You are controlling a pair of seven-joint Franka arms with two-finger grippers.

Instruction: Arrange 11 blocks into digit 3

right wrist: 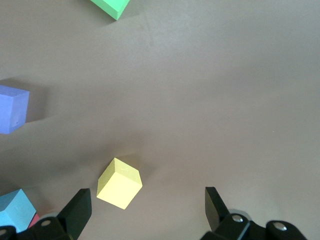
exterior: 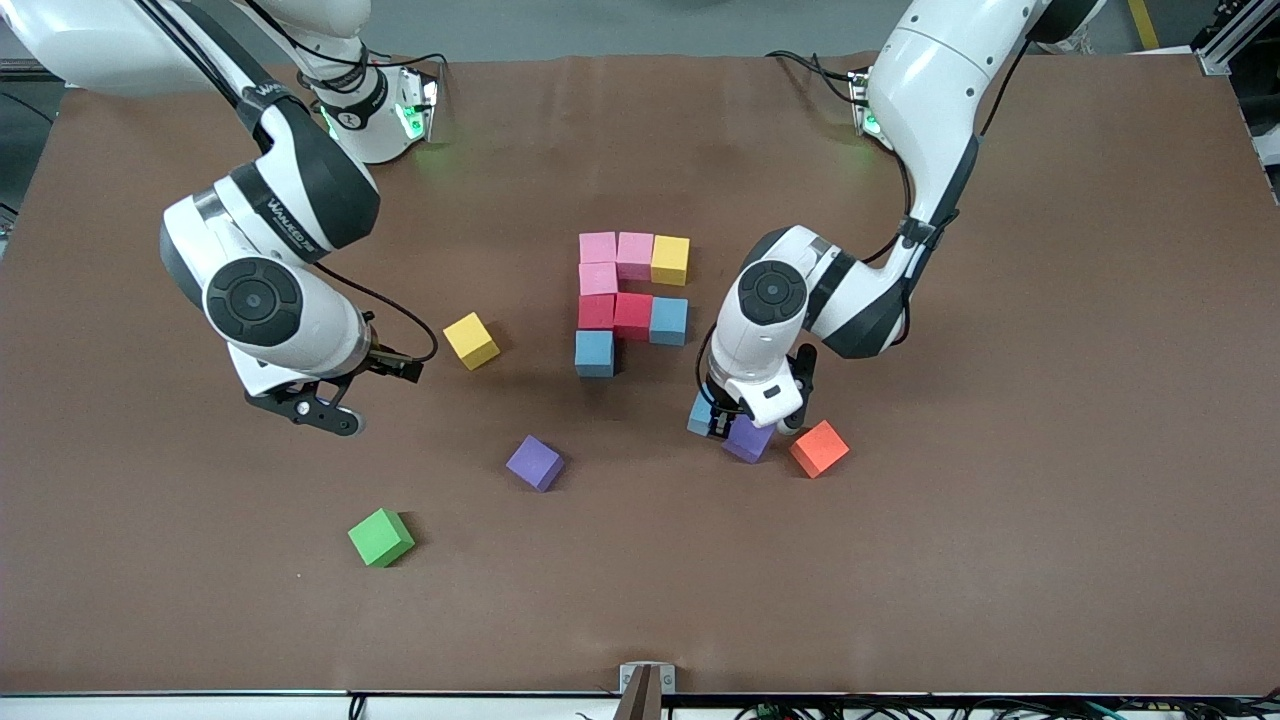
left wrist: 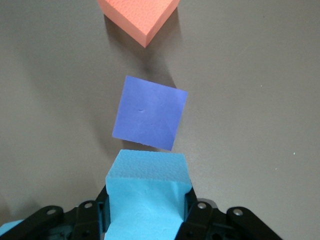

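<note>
At mid-table, 8 matte foam cubes [exterior: 630, 300] sit flush as a partial digit: 3 pink, 1 yellow, 2 red, 2 light blue. The left gripper [exterior: 722, 425] clamps a light blue cube [left wrist: 147, 195] beside a purple cube [left wrist: 149, 112]. The right gripper [exterior: 310, 408] hangs spread wide above bare table.

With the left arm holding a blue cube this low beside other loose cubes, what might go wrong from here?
1. The left gripper is shut on the light blue foam cube right beside a loose purple foam cube; moving off sideways may nudge it, or the orange foam cube next to it.
2. The unfinished block figure sits tightly packed, so placing the held cube could shift its neighbours.
</note>
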